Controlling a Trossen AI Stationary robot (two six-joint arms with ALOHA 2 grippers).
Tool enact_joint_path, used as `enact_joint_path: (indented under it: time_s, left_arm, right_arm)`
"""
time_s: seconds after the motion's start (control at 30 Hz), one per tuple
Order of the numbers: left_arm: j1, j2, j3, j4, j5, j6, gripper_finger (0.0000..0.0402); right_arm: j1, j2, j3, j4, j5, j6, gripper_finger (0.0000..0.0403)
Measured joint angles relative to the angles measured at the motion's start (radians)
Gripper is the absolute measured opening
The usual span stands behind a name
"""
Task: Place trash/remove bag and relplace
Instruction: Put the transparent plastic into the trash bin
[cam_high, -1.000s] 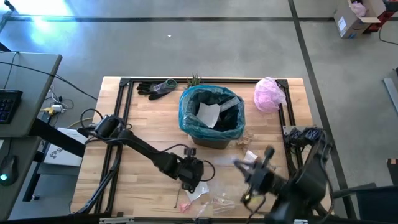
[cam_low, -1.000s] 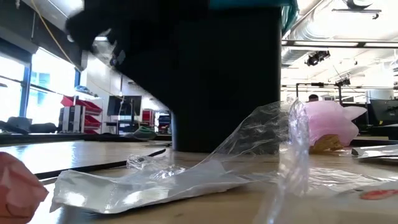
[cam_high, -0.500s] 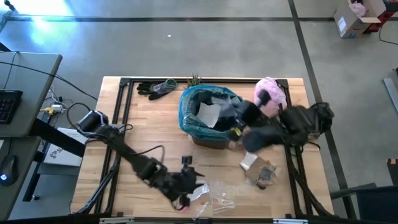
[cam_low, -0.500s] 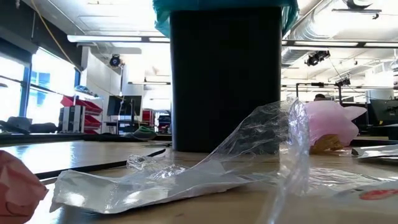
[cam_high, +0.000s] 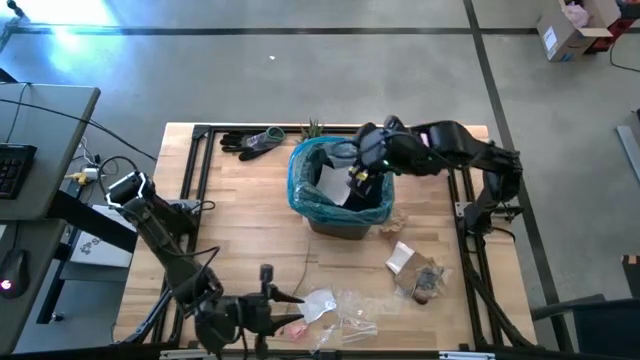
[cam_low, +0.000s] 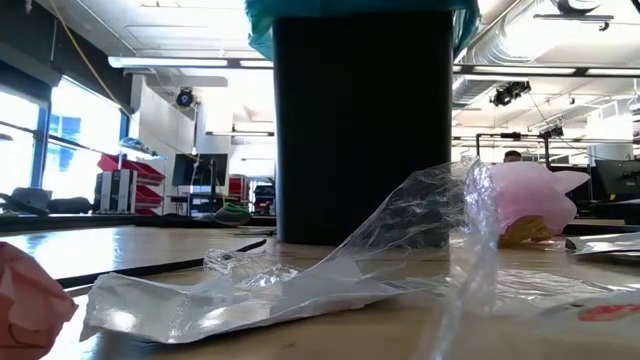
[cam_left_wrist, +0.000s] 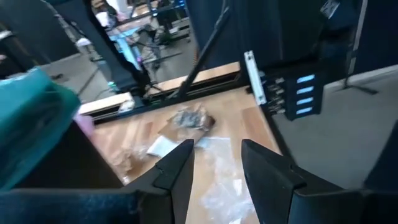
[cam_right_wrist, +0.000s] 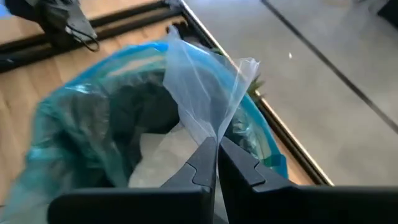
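Our right fingers (cam_right_wrist: 216, 163), clamped on a clear wrapper (cam_right_wrist: 205, 93), have swung from the surface to above the bin (cam_high: 340, 185), ready to drop it, while our left fingers (cam_left_wrist: 214, 163) stay apart.

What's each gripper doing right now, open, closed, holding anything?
Left gripper: open, empty, near the table's front edge.
Right gripper: closed on a clear plastic wrapper, above the bag.

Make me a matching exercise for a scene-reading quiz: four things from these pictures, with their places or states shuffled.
Things
1. right end effector
2. left end effector
3. dark pair of gloves
4. teal translucent plastic bin liner

States
A. lining the black bin
B. open, near the table's front edge
C. far table edge
D. shut on a clear plastic wrapper above the bin

Pairs: 1-D, 2-B, 3-C, 4-A
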Motion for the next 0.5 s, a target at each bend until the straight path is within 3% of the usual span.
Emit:
enact_joint_path:
  time_s: [0.17,0.5]
  left_arm:
    - [-0.027,-0.029,-0.051,-0.025,-0.081,-0.055,0.0119]
    - [-0.08,-0.222,-0.328,0.047,-0.169,-0.268,0.0119]
  right_arm:
    - [-0.056,0.043,0.0,-0.025,-0.077,-0.003,0.0]
    - [-0.067,0.106,0.0,-0.032,-0.069,-0.038,0.0008]
